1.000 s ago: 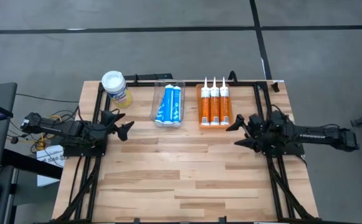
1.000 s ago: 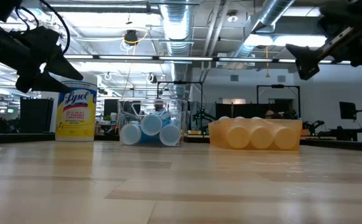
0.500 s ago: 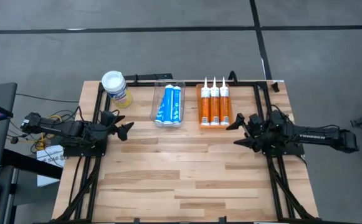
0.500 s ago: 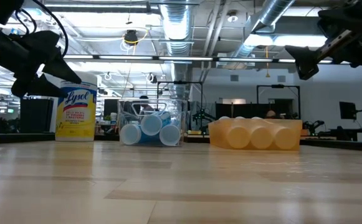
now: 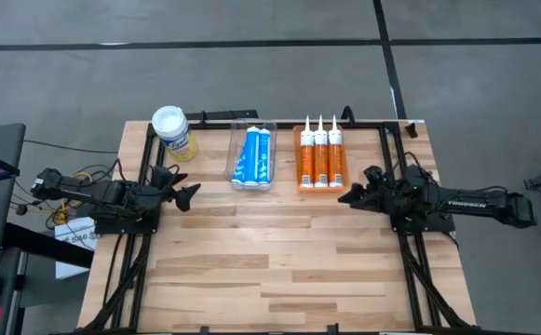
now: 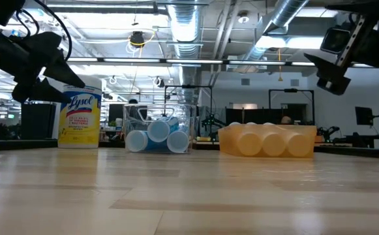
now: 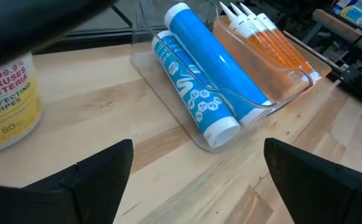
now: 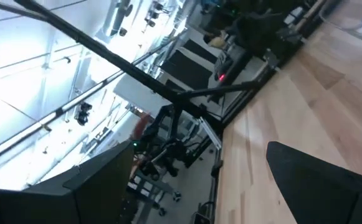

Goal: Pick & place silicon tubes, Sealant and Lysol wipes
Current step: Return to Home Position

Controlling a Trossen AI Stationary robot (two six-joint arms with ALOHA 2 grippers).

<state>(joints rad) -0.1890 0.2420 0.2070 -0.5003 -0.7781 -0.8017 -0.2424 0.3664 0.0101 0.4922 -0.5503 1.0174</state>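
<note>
The Lysol wipes canister [image 5: 173, 131], with a white lid and yellow label, stands upright at the table's far left; it also shows in the low view [image 6: 79, 117] and the left wrist view [image 7: 6, 99]. Blue tubes [image 5: 252, 156] lie in a clear tray [image 7: 168, 106]. Three orange tubes with white nozzles [image 5: 319, 156] lie in an orange tray [image 6: 267, 140]. My left gripper [image 5: 186, 193] is open and empty above the table, nearer than the canister and left of the clear tray. My right gripper [image 5: 352, 194] is open and empty, just nearer than the orange tray's right end.
Black frame rails [image 5: 140, 251] run along the table's left and right sides [image 5: 419, 261] and along the far edge behind the trays. The bare wood of the table [image 5: 270, 251] lies nearer than the trays, between the two arms.
My right gripper has turned about its own axis, so its fingers now stand differently in the high and low views. It stays open above the same spot. The tubes, trays and canister have not moved.
</note>
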